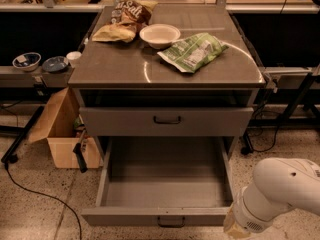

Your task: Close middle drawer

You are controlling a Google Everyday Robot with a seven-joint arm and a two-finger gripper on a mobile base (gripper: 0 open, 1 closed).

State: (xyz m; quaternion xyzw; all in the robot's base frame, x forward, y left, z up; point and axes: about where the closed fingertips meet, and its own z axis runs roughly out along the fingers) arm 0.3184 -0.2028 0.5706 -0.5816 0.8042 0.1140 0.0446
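The middle drawer (165, 184) is a wide grey metal drawer, pulled far out below the upper drawer, and its deep box is empty. Its low flat front (125, 217) with a small dark centre handle (171, 222) lies near the bottom edge of the view. My white arm (285, 191) comes in at the bottom right. My gripper (234, 228) shows only as a tan end at the bottom edge, just right of the drawer front's right corner.
The upper drawer (167, 121) stands slightly out under the cabinet top (125, 64), which holds a chip bag (125, 16), a white bowl (160, 35) and a green bag (192, 51). A cardboard box (60, 134) stands on the floor at the left. A black cable (30, 189) crosses the floor.
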